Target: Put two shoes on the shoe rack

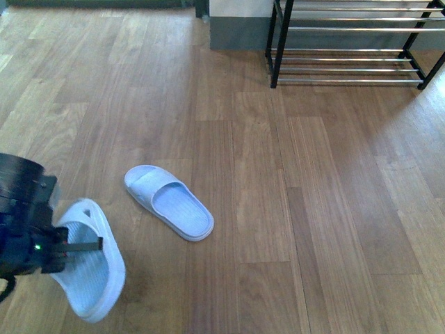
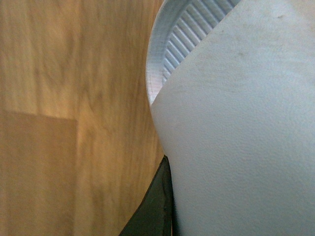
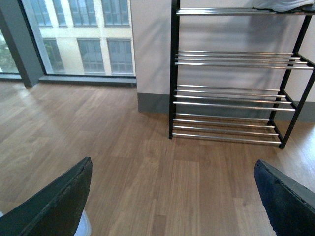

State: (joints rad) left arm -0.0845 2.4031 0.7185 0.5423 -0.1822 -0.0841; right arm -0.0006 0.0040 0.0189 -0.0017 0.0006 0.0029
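My left gripper (image 1: 87,245) is shut on a pale blue slide (image 1: 90,261) at the lower left, holding it tilted just above the wooden floor. Up close in the left wrist view, that slide (image 2: 236,132) fills most of the picture beside one dark finger (image 2: 155,206). The other pale blue slide (image 1: 169,202) lies flat on the floor near the middle left. The shoe rack (image 1: 348,49) with its black frame and chrome bars stands at the far right against the wall; the right wrist view shows the rack (image 3: 231,73) straight ahead. My right gripper (image 3: 172,196) is open over bare floor.
A white sole edge (image 3: 285,5) shows on the rack's top shelf. A small pale blue bit (image 3: 83,223) peeks beside one right finger. A grey skirting and wall (image 1: 236,31) run behind the rack, with a large window (image 3: 74,34) beside it.
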